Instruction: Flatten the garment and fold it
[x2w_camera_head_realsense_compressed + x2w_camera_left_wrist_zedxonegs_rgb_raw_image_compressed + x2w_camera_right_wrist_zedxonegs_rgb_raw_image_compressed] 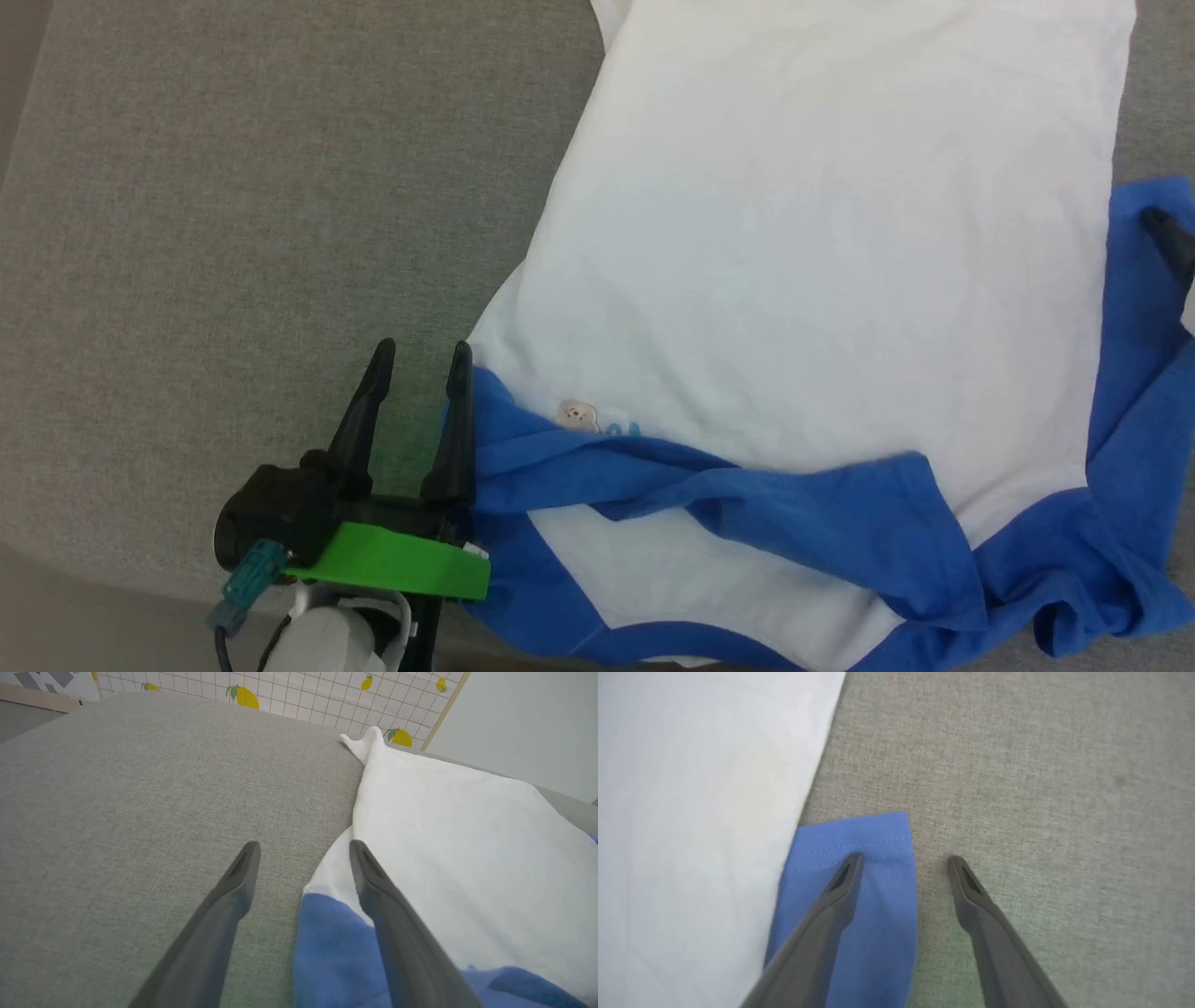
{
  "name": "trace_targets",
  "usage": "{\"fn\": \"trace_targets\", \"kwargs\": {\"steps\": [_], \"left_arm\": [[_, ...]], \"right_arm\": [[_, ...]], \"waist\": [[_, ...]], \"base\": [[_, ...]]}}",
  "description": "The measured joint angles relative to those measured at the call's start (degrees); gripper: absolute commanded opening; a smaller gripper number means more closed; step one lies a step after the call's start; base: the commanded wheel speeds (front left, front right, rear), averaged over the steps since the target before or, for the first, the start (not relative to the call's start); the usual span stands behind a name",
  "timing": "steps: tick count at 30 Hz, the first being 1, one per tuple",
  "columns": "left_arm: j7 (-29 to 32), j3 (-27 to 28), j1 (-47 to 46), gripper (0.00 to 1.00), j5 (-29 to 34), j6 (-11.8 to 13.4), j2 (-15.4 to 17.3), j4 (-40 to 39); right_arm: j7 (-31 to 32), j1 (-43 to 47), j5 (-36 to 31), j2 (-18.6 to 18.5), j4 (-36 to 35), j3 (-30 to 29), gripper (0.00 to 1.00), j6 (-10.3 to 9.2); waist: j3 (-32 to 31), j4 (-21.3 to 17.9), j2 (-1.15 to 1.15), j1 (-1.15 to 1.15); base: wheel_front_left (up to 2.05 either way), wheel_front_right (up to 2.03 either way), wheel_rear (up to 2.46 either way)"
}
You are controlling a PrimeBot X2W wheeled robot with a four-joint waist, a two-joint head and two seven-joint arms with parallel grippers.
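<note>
We see the soft white, blue-sleeved T-shirt (794,233) on the grey fabric bench (233,233); left gripper (422,353) and right gripper (905,858): jaws released.

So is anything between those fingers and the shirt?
Nothing visible does. The left fingers stand open at the edge of the T-shirt, one over its cloth; the right fingers, open too, straddle the edge of a blue sleeve.

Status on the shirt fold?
Left claw open, astride T-shirt edge. Right claw open, astride blue sleeve hem. Body flat, sleeves bunched, unfolded.
</note>
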Motion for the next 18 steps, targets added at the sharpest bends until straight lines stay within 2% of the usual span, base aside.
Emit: {"fn": "trace_targets", "kwargs": {"steps": [2,8,18], "left_arm": [[0.01,0.03,-0.10,1.00,-0.14,-0.12,-0.10,0.24],[0.01,0.36,-0.55,1.00,-0.31,-0.35,-0.43,1.15],[0.00,1.05,-0.02,1.00,-0.55,-1.05,-0.66,3.26]], "right_arm": [[0.91,-0.23,-0.01,-0.09,-0.48,-0.13,0.00,0.00],[1.10,-0.48,-0.63,0.23,-1.69,0.23,0.00,0.01],[-6.02,2.33,-2.63,-0.35,0.85,-2.08,0.00,0.00]], "waist": [[0.27,0.29,0.00,0.00],[0.02,0.57,0.00,0.00],[-4.97,-0.21,0.00,0.00]], "base": [[0.00,0.00,0.00],[0.00,0.00,0.00],[0.00,0.00,0.00]]}}
